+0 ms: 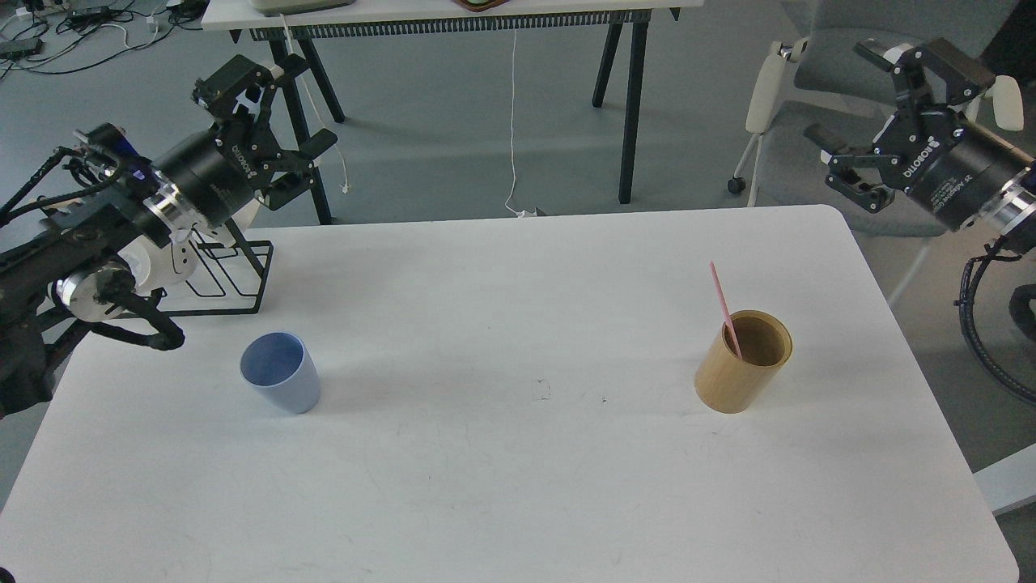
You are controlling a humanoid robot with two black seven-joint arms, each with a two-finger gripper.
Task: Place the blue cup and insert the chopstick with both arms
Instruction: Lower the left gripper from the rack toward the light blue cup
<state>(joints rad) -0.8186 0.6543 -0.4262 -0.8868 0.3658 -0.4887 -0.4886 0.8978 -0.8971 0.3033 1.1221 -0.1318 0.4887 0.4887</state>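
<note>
The pale blue cup point(280, 372) stands upright on the left part of the white table point(518, 486). A thin pink chopstick point(721, 304) leans inside the tan cylindrical holder point(742, 361) on the right part of the table. My left gripper point(271, 113) hovers above the table's back left corner, well behind the blue cup, with its fingers spread and nothing between them. My right gripper point(862, 105) hangs past the table's back right corner, high above and behind the holder, also open and empty.
A black wire rack point(231, 275) with white mugs partly hidden by my left arm stands at the back left of the table. Beyond the table are another table's black legs point(627, 105), a hanging white cable point(513, 121) and a grey chair point(809, 121).
</note>
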